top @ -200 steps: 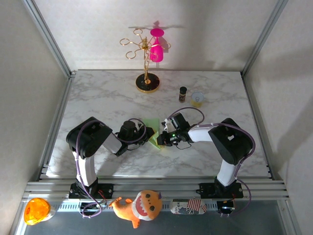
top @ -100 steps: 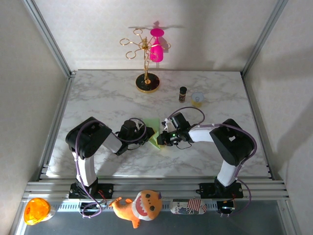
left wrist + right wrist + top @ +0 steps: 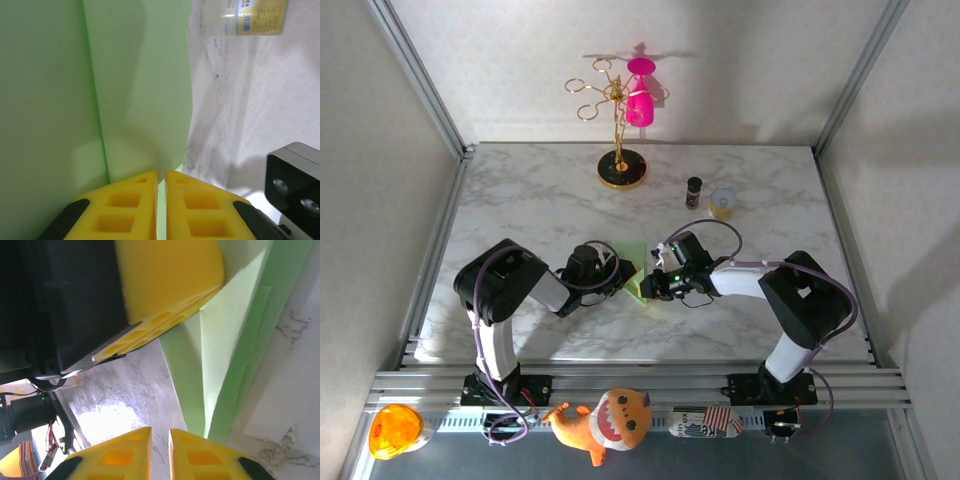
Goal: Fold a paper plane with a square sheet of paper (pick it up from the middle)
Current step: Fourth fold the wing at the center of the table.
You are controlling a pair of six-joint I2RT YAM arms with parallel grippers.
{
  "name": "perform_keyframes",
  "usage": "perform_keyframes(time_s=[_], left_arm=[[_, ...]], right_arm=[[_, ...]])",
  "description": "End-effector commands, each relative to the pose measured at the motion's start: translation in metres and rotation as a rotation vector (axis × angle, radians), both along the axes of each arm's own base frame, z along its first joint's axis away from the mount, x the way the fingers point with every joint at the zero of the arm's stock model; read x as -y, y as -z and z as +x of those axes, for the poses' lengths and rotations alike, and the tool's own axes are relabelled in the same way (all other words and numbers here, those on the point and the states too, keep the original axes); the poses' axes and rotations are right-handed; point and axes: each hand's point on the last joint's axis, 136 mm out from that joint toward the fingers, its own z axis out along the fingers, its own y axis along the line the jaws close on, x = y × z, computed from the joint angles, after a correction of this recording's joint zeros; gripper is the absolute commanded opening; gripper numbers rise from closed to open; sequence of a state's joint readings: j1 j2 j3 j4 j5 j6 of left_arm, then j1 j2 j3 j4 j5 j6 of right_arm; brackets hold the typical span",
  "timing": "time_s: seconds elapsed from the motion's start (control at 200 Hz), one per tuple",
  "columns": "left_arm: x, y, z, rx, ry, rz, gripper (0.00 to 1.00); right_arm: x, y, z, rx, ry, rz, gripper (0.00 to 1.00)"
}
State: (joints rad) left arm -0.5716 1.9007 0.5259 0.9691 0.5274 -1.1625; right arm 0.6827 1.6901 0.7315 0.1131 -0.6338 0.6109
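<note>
The partly folded green paper [image 3: 637,270] sits mid-desk [image 3: 540,200] between the arms. It looks light, floppy and easily creased. The left hand [image 3: 161,175] is clamped on its edge. The right hand [image 3: 160,432] is nearly closed just beside it, gripping nothing. The stiffer fold is probably the best place to grip.

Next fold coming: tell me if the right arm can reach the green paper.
Likely yes: the right gripper sits at the edge of the green paper, nothing between; the left gripper pinches it opposite.
</note>
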Motion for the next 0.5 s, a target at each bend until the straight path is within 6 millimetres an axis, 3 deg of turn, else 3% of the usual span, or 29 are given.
perform_keyframes(time_s=[0.0,0.335,0.496], left_arm=[[-0.012,0.023,-0.005,-0.059,-0.028,0.068,0.12],[-0.015,0.028,-0.006,-0.077,-0.04,0.078,0.12],[-0.015,0.028,-0.006,-0.08,-0.041,0.078,0.12]], right_arm=[[0.0,0.011,-0.008,-0.049,-0.01,-0.014,0.18],[-0.002,0.026,-0.017,-0.068,-0.034,-0.049,0.18],[-0.003,0.017,-0.014,-0.044,-0.031,-0.043,0.17]])
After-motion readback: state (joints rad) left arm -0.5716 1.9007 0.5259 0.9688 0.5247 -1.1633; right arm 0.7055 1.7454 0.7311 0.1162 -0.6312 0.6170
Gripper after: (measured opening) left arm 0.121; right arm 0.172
